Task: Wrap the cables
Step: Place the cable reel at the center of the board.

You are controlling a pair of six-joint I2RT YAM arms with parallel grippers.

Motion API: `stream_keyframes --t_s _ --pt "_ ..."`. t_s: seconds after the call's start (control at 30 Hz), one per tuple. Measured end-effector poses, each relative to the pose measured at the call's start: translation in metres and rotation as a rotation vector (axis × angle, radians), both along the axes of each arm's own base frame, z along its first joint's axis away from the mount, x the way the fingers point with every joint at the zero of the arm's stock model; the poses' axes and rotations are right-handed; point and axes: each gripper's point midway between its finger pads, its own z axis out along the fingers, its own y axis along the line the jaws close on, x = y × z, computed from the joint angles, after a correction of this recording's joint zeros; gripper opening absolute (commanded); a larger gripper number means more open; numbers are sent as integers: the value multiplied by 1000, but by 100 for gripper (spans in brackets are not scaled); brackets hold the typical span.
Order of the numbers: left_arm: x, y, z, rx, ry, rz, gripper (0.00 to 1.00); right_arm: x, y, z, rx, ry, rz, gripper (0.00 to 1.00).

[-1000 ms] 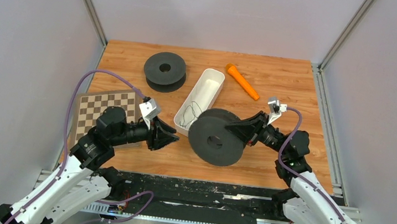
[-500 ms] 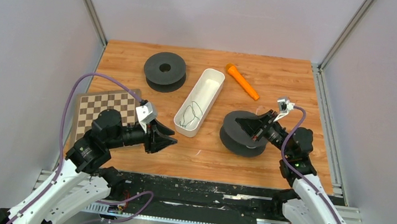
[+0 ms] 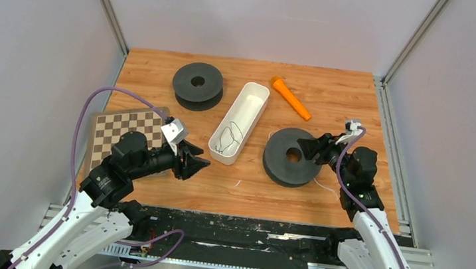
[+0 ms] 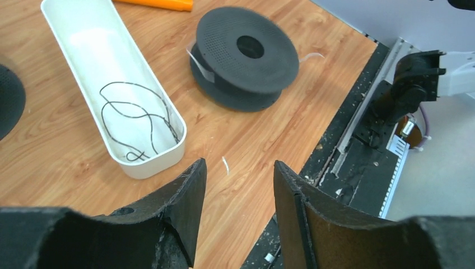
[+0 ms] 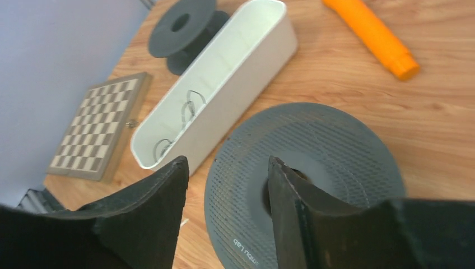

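A thin dark cable point(image 3: 227, 138) point(image 4: 137, 120) point(image 5: 190, 103) lies coiled in the near end of a long white tray point(image 3: 257, 96) point(image 4: 175, 124) point(image 5: 252, 53). A whitish cable point(image 3: 325, 185) point(image 4: 311, 55) trails on the wood from a black spool point(image 3: 289, 163) point(image 4: 246, 56) point(image 5: 325, 151) that lies flat at centre right. My right gripper point(image 3: 314, 149) point(image 5: 227, 162) hovers open over the spool's right side, holding nothing. The left gripper point(image 3: 195, 165) point(image 4: 238, 167) is open and empty, near the tray's near end.
A second black spool point(image 3: 197, 85) point(image 5: 182, 25) lies at the back left. An orange marker-like stick point(image 3: 290, 98) point(image 5: 372, 33) rests behind the tray's right side. A chessboard point(image 3: 122, 132) point(image 5: 101, 126) sits on the left. A small white scrap point(image 3: 238, 183) point(image 4: 225, 164) lies near the front edge.
The right gripper carried the spool from the centre to the right, laid it flat, opened and drew back. The left gripper's jaws widened a little.
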Motion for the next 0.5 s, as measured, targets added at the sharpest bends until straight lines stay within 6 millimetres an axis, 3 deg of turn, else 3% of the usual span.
stream_keyframes --t_s 0.2,0.37,0.5 --pt "11 -3 -16 35 69 34 55 9 -24 -22 -49 65 -83 78" --pt "19 -9 -36 83 139 36 54 12 -41 -38 -53 109 -142 80" --pt "24 -8 -45 109 164 55 54 10 -52 -62 -31 178 -198 79"
